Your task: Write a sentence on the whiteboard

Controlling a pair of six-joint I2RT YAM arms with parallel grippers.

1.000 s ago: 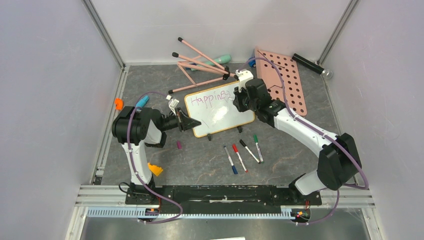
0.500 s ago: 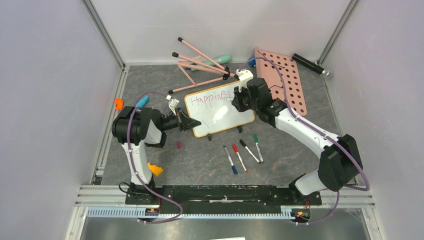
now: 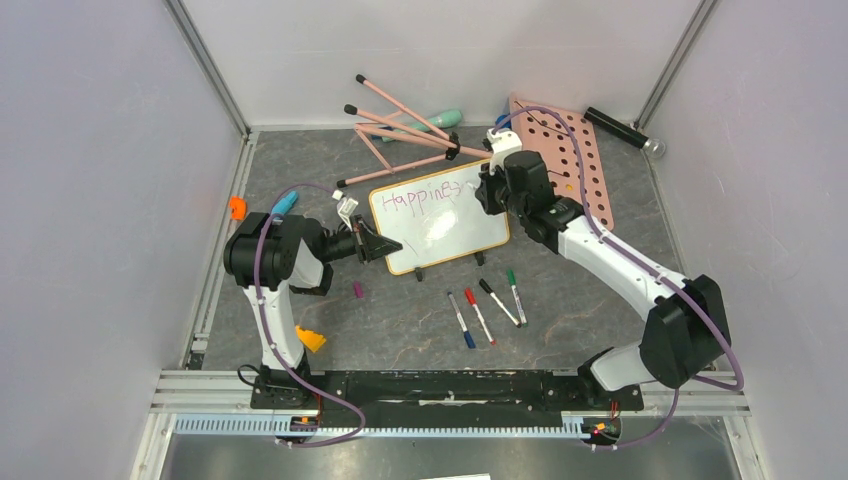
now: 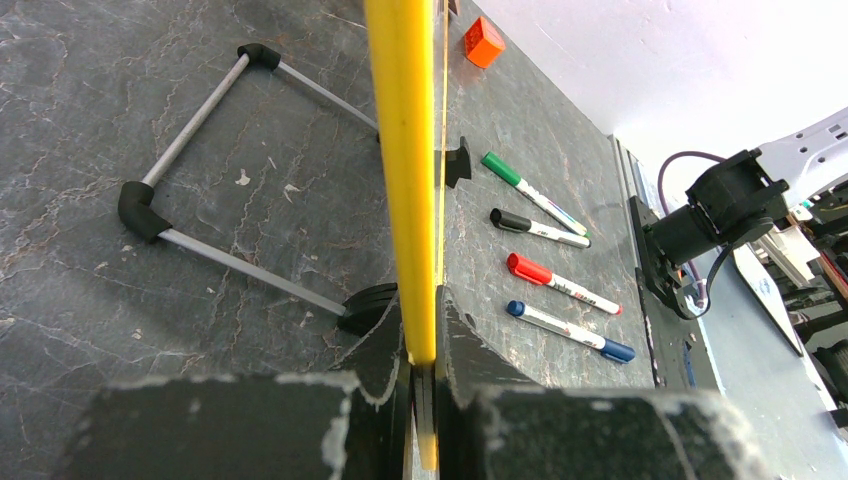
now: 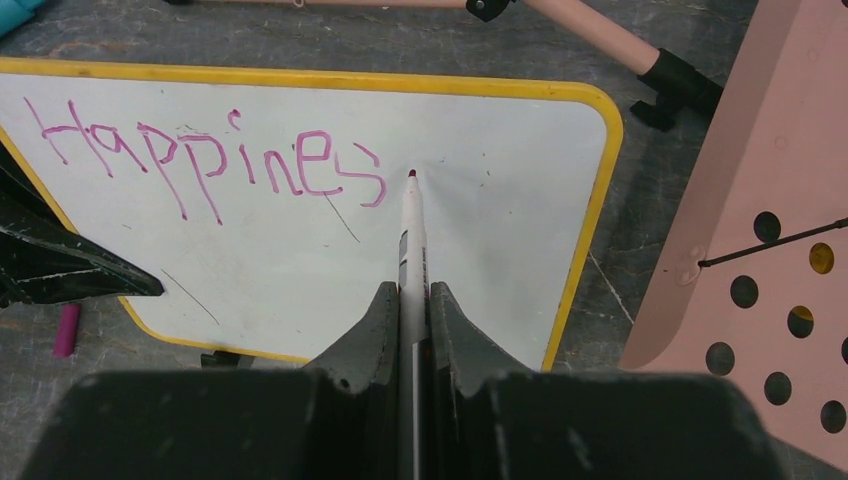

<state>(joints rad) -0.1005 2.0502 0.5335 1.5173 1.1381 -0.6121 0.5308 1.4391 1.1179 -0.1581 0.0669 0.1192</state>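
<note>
Right arm has swung slightly right and away since a second ago. The left arm and whiteboard [image 3: 445, 232] have not moved, and the writing is no longer.

- Whiteboard: mid-table on its small black feet, tilted up toward the right arm, just beside the pegboard [image 3: 570, 170].
- Left gripper [image 4: 421, 300]: clamped tight on the whiteboard's yellow rim at its left edge. Likely a brace, so the board does not skid or tip under pen pressure.
- Right gripper [image 5: 412, 296]: closed on a marker [image 5: 411, 235], held along the fingers with the tip leading. The tip sits just right of the last letter, placed for the next one. Contact or hover: cannot tell.
- Sentence [image 5: 210, 165]: purple-pink and handwritten, reading "Happines" so far on one line along the top. Letters are uneven and drift downward to the right.
- Surface: glossy white with a few thin stray strokes. The lower half is bare, leaving room for a second line.
- Judgement: first word one letter short, and most of the task is left.
</note>
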